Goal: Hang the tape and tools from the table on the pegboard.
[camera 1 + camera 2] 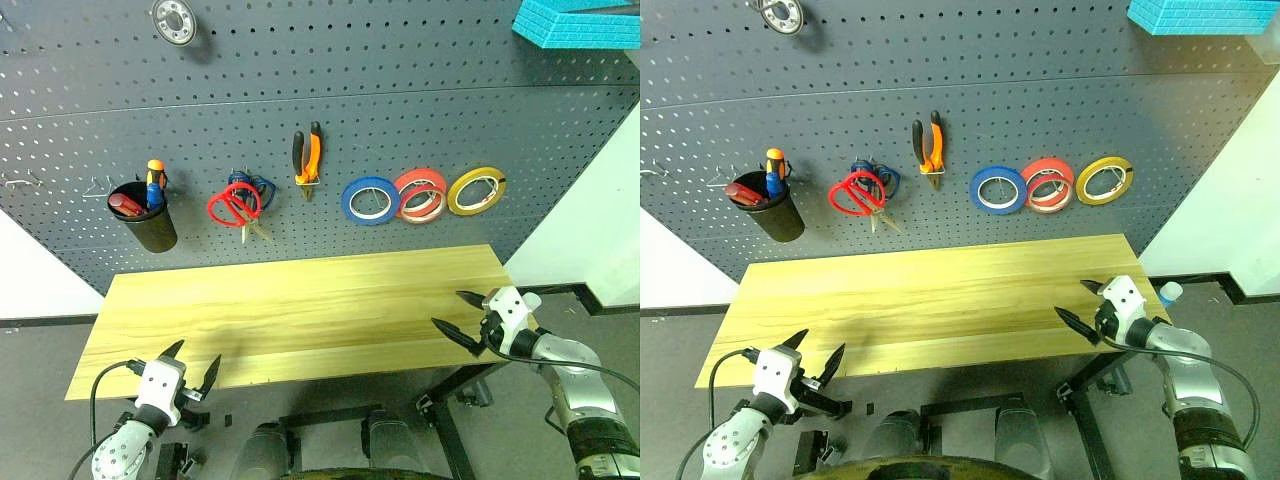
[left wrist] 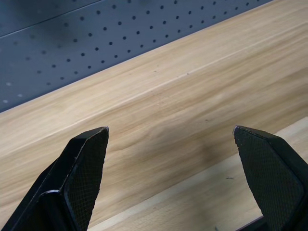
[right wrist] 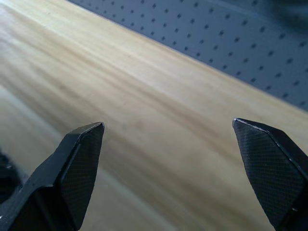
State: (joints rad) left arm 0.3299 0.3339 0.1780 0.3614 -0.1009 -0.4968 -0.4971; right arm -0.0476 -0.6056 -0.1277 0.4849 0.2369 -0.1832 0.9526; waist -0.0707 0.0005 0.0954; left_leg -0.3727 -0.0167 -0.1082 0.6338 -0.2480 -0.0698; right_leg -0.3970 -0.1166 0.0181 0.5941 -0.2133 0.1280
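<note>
The tools and the tape hang on the pegboard (image 1: 300, 80), far up and away from both grippers. The pliers (image 1: 308, 152) hang near the middle. The scissors with red-orange handles (image 1: 233, 207) hang just to their left, in front of a blue-handled pair (image 1: 255, 186) that is mostly hidden behind them. The small red-handled screwdriver (image 1: 125, 205) sits in a black cup (image 1: 147, 222) with an orange-and-blue screwdriver (image 1: 154, 183) — only their top ends stick out.

To the right hang four rolls in a row: blue (image 1: 370, 200), two red ones that overlap, and yellow (image 1: 476, 190). The thin red tape (image 1: 422, 201) is one of the two red ones, but it is hard to tell which.

The left gripper (image 1: 192, 362) hangs at the table's near left edge with its fingers spread wide and nothing in them. The right gripper (image 1: 462, 316) is at the table's near right corner, also wide and holding nothing.

The table (image 1: 300, 310) top is bare wood from edge to edge — lots of room between the two grippers.
</note>
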